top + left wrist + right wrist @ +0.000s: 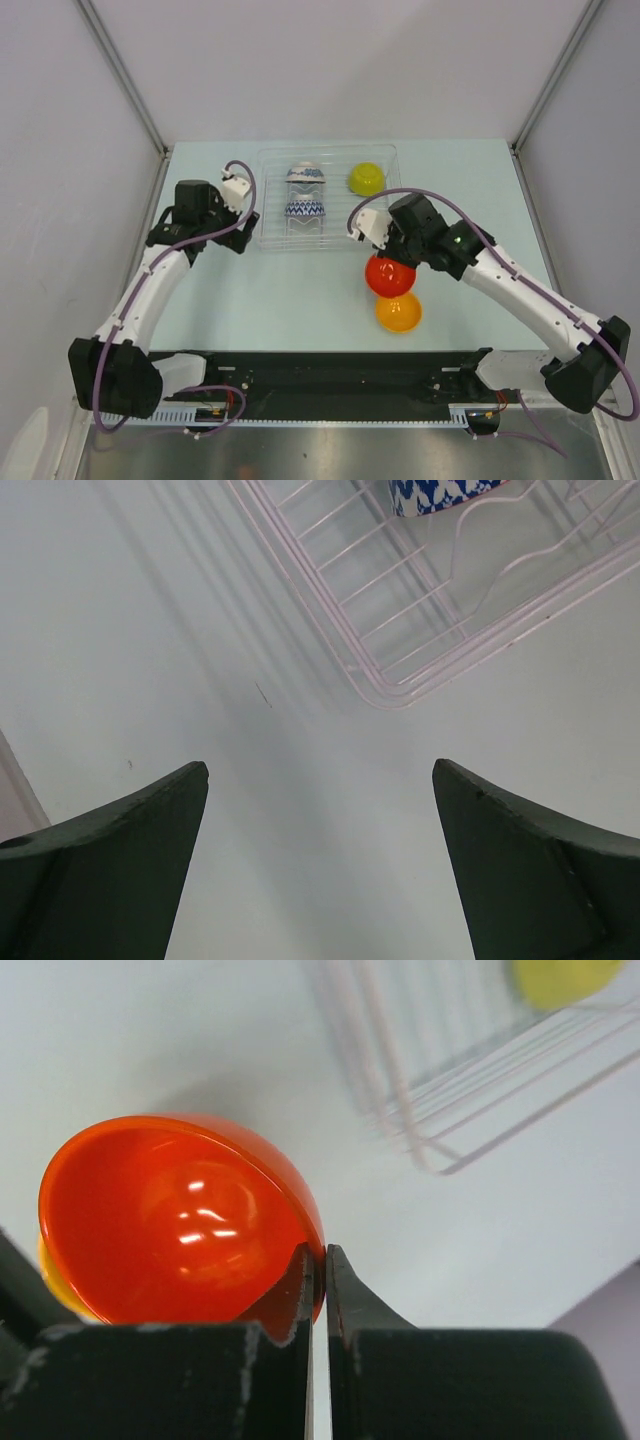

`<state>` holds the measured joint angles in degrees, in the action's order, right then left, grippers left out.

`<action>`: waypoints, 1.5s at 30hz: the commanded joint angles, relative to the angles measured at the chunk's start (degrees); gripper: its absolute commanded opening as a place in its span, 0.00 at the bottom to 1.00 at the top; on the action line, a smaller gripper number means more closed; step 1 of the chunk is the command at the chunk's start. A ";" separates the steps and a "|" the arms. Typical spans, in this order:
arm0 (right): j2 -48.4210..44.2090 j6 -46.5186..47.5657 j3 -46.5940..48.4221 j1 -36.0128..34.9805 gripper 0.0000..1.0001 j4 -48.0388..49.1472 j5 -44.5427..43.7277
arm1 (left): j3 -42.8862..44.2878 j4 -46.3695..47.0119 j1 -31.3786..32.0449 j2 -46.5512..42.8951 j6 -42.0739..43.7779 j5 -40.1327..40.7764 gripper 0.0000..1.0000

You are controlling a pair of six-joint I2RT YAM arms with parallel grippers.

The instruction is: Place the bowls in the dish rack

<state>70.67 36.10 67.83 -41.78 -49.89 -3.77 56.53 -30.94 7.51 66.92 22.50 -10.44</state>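
Your right gripper (318, 1260) pinches the red bowl (170, 1220) by its rim, just near of the dish rack (262, 200), at its right corner. Next, carry it over and set it in the rack's right side. Your left gripper (320, 765) is spread, empty.

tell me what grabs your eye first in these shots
The glossy red bowl stands out, its rim pinched in the right gripper just short of the near right corner of the dish rack, with an orange bowl close beside it on the table. The rack already holds two blue-patterned bowls and a yellow-green bowl. The left gripper hangs open over the table by the rack's near left corner.
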 commanded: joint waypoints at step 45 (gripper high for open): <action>46.75 43.79 8.10 7.41 0.00 91.73 -15.13 | 19.93 3.52 -0.48 27.66 1.32 4.11 1.00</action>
<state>116.73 77.78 75.77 -33.82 37.15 -21.28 74.74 -28.56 7.42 94.85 22.81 -6.33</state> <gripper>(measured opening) 0.031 0.996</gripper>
